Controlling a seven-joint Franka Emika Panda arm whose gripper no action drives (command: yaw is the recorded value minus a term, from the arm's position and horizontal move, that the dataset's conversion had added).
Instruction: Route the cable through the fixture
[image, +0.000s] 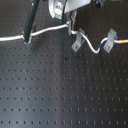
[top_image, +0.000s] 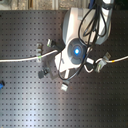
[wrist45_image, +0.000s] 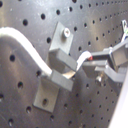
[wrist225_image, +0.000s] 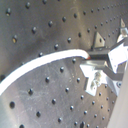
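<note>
In the first wrist view the gripper (wrist45_image: 82, 67) is clamped on the white cable (wrist45_image: 22, 42) just beside the forked fixture (wrist45_image: 57, 60). Judging by this, threading is under way; the cable already runs through the fork

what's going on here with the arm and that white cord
A Franka arm is feeding the cable across a black perforated board. Its gripper pinches the cord just short of the fixture, with the jaws closed on it. In the first exterior view the cable runs past that grey bracket and on to a second clip toward the first exterior view's right. It already runs through the fork.
</note>
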